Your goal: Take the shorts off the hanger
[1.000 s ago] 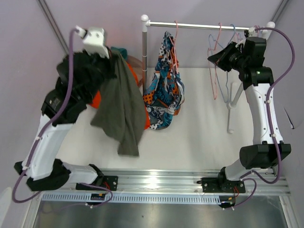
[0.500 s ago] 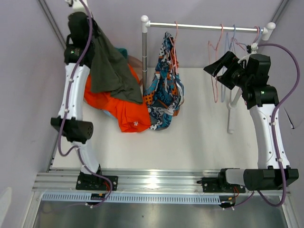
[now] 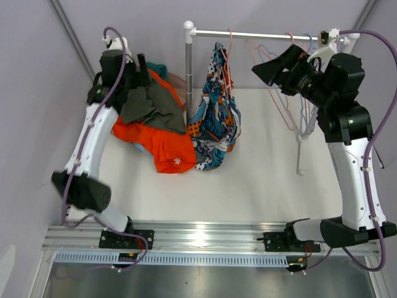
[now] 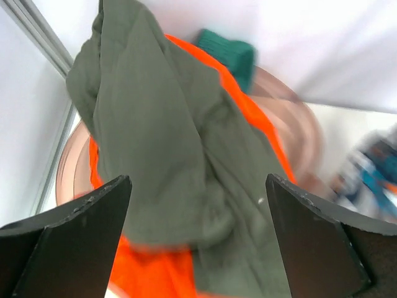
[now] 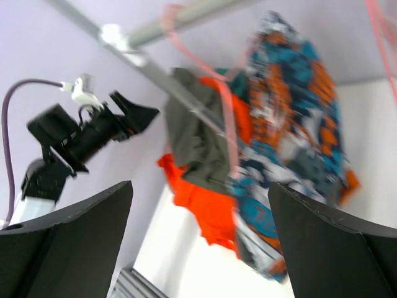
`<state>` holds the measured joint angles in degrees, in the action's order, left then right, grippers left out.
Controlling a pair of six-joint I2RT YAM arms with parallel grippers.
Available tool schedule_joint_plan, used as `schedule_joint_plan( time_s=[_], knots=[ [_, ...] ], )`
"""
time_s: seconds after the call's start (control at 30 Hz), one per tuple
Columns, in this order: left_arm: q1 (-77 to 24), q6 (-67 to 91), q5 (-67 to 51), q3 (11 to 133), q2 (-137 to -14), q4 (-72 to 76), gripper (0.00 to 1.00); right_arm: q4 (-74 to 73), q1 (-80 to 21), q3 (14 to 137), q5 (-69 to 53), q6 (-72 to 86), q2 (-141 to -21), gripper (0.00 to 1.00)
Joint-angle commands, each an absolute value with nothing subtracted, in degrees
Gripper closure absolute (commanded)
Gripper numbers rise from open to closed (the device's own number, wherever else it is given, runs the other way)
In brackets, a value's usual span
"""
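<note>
Olive shorts (image 4: pixel 173 143) atop orange shorts (image 4: pixel 155 276), just under spread left gripper (image 4: pixel 197 183), ungripped.

**My tally: four shorts, one rail, two arms**

I can tell four shorts apart. The printed shorts (image 3: pixel 214 118) hang under the rail (image 3: pixel 267 35). Left of the rail lie an olive pair (image 3: pixel 158 105), an orange pair (image 3: pixel 167 149) and a dark teal pair (image 4: pixel 226 53).

One pink hanger (image 3: pixel 231 56) carries the printed ones. The bare hangers (image 3: pixel 291 112) further right along the rail blur together, so I have no firm number.

There is one pinkish bowl (image 4: pixel 298 124) and two arms: left arm (image 3: pixel 93 136), right arm (image 3: pixel 350 161).
</note>
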<state>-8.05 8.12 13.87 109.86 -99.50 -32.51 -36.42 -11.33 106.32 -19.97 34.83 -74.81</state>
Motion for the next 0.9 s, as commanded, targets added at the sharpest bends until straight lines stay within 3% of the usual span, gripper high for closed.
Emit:
schedule_joint_plan(
  time_s=[0.0, 0.23, 0.53, 0.63, 0.67, 0.73, 0.77, 0.87],
  knots=[
    [-10.02, 10.01, 10.81, 99.01, -81.26, -26.29, 0.03, -33.66, -15.11, 112.05, -17.67, 33.58, -79.62, 0.02],
    [-11.43, 10.99, 0.45, 71.86, -60.67, -21.45, 0.03, -34.53, -20.56, 119.78, -13.02, 30.77, -93.31, 0.05],
    [-11.43, 8.88, -2.64, 58.45, -49.57, -15.56, 0.01, -34.11, -23.20, 123.75, -9.23, 30.14, -100.72, 0.12],
    [-11.43, 9.32, -3.08, 57.22, -49.66, -14.59, 0.01, -33.58, -23.82, 123.84, -8.62, 30.76, -102.30, 0.24],
    [-11.51, 9.32, -3.16, 57.13, -49.75, -14.50, 0.01, -33.57, -23.99, 123.92, -8.53, 30.94, -103.00, 0.36],
    [-11.43, 9.40, -3.08, 56.43, -49.66, -14.06, 0.01, -33.66, -24.61, 124.54, -8.09, 30.94, -103.71, 0.47],
    [-11.43, 9.32, -3.08, 55.99, -49.57, -13.80, 0.01, -33.66, -24.87, 124.72, -7.82, 30.94, -104.15, 0.59],
    [-11.43, 9.32, -3.25, 54.94, -49.40, -13.10, 0.01, -34.36, -25.49, 125.77, -6.77, 30.85, -104.85, 0.83]
  ],
)
